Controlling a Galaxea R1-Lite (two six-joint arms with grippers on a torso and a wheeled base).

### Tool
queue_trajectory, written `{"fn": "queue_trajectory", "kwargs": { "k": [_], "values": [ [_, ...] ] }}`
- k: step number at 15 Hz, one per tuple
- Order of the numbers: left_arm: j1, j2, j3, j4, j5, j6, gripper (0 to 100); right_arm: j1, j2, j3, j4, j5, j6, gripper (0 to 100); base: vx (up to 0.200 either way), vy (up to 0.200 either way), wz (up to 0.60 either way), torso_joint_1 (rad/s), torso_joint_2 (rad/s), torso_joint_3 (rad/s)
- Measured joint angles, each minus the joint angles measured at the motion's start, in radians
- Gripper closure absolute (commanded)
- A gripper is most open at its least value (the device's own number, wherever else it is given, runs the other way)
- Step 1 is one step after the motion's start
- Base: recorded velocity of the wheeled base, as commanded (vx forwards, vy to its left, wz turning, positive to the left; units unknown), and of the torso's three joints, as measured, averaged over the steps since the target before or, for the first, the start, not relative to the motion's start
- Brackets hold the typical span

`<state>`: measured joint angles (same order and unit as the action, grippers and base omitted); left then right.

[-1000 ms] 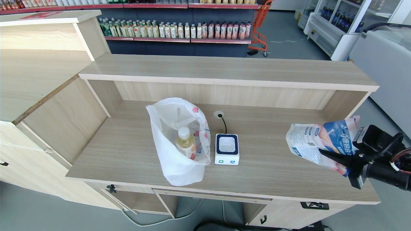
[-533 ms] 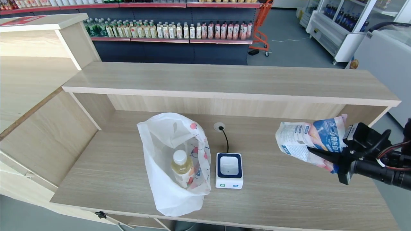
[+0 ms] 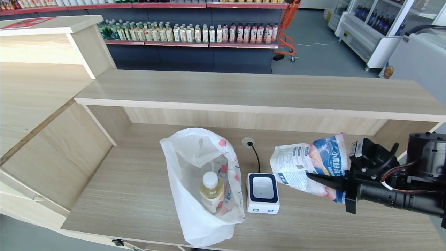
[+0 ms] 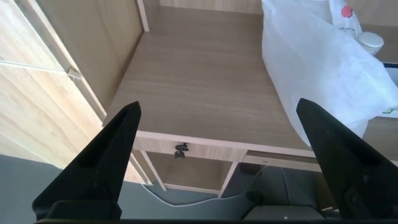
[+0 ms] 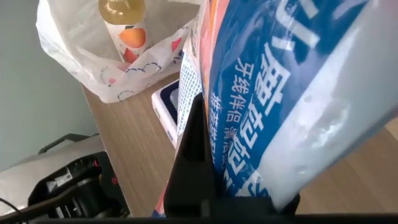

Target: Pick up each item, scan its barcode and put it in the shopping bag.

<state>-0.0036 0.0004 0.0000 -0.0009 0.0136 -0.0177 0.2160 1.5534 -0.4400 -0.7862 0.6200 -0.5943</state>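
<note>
Head view: blue-and-white packet (image 3: 303, 164) in grip of right claw (image 3: 315, 173); left claw (image 4: 217, 107) wide.

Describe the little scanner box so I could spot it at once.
On the lower wooden counter stands a white shopping bag. Just to its right, as the robot faces it, sits the scanner: a small white square box with a dark blue frame on top and a black cable running back into the counter.

Wooden counter (image 3: 139, 195), raised ledge; drink shelves (image 3: 195, 33), freezers (image 3: 376, 31) behind.
</note>
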Motion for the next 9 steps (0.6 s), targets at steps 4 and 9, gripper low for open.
{"fn": "queue_trajectory", "kwargs": {
  "k": [4,9],
  "values": [
    [0.001,0.0,0.0,-0.001,-0.001,0.004,0,-0.002,0.055,-0.003,0.0,-0.005,-0.109,100,0.0,0.0,0.0,0.0,0.0,0.0],
    [0.001,0.0,0.0,0.0,-0.001,0.003,0,-0.04,0.134,-0.002,-0.001,-0.006,-0.34,100,0.0,0.0,0.0,0.0,0.0,0.0]
  ]
}}
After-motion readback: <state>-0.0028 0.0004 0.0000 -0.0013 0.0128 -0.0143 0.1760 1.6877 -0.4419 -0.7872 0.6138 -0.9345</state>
